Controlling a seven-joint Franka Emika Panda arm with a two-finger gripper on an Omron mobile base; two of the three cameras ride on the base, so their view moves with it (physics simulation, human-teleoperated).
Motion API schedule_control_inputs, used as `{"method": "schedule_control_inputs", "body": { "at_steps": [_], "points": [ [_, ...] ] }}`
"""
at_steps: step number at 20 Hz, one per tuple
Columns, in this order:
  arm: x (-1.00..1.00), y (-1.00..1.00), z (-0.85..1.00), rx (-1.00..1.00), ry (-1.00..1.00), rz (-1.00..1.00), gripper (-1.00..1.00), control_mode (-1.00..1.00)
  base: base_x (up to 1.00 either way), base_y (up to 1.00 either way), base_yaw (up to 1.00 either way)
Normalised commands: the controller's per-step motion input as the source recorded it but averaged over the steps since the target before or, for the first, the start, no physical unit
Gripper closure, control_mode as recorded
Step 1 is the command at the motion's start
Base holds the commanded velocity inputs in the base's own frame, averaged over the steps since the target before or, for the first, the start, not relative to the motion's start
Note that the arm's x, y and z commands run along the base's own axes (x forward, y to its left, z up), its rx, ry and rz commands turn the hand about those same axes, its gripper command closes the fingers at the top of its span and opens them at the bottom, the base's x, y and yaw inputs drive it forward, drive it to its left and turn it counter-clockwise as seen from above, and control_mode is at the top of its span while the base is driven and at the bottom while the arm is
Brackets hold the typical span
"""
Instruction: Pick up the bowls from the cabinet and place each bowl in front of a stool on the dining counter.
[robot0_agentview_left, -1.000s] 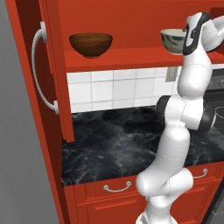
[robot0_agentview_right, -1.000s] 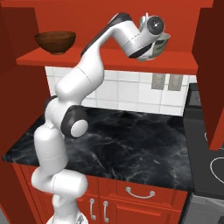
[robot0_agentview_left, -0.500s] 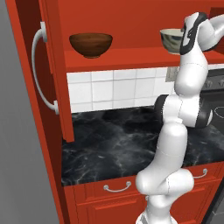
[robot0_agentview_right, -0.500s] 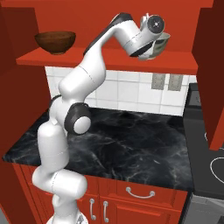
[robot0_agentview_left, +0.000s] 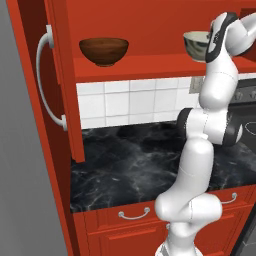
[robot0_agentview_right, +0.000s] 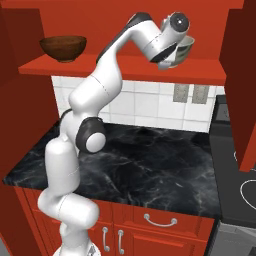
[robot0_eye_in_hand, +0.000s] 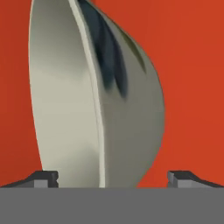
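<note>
The cream bowl (robot0_eye_in_hand: 78, 109) with dark blue-green markings stands on the red shelf (robot0_agentview_left: 135, 70) of the cabinet, at its right end (robot0_agentview_right: 184, 50). My gripper (robot0_eye_in_hand: 113, 178) is open, and the bowl's rim runs up between the two fingertips. In the left base view the hand is right beside the cream bowl (robot0_agentview_left: 196, 45). The dark reddish-brown bowl (robot0_agentview_left: 104, 50) sits alone on the left of the shelf (robot0_agentview_right: 63, 47). The cabinet door (robot0_agentview_left: 62, 100) with its curved white handle (robot0_agentview_left: 46, 80) is swung open at the left. The stool and the dining counter are out of view.
Below the shelf lie a black marbled worktop (robot0_agentview_left: 125, 170) and a white tile wall (robot0_agentview_right: 145, 107) with outlets (robot0_agentview_right: 191, 93). Red drawers with small handles (robot0_agentview_left: 134, 215) run under it. A stove (robot0_agentview_right: 240, 170) is at the right, under a red cabinet side (robot0_agentview_right: 245, 75).
The arm has shifted slightly and the hand has edged closer to the cream bowl. The jaws have stayed open and the brown bowl stays in place, but the cream bowl has shifted slightly.
</note>
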Motion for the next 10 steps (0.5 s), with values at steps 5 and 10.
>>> {"method": "schedule_control_inputs", "body": {
  "at_steps": [5,10],
  "points": [
    [-0.11,0.0,-0.33,0.0,0.07,0.0,-1.0,-1.0,0.0,0.0,0.0],
    [-0.13,0.0,-0.35,0.0,0.0,0.0,-1.0,-1.0,0.0,0.0,0.0]
  ]
}}
